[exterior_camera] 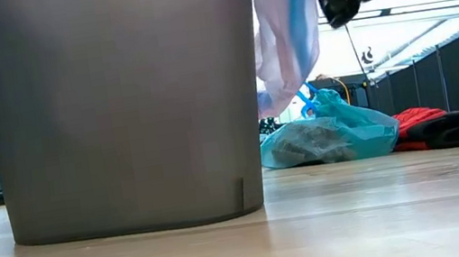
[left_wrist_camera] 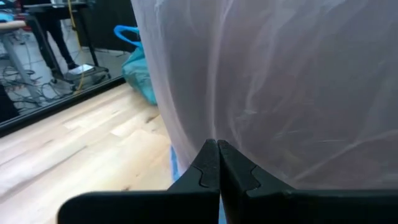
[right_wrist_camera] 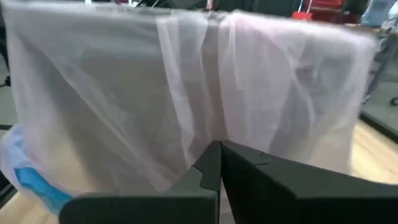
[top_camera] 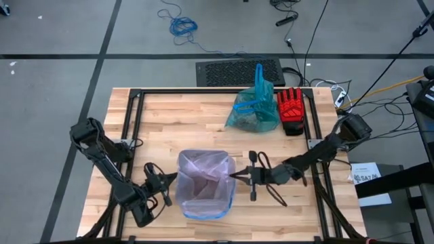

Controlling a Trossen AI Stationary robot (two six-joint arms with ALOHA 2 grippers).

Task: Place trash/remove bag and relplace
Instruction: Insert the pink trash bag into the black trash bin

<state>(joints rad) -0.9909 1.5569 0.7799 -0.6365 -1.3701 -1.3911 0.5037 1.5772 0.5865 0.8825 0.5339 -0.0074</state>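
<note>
I see the grey bin (top_camera: 205,184) lined with a pale pink translucent bag (top_camera: 203,166), blue edge hanging over the rim. My left gripper (top_camera: 167,180) sits at the bin's left wall, fingers shut and empty against the pink liner. My right gripper (top_camera: 239,176) is at the bin's right rim, fingers pinched shut against the liner too. The teal-green bag (top_camera: 252,110) holding brown trash (exterior_camera: 312,145) lies well behind the bin, just beside a red glove (top_camera: 291,108).
</note>
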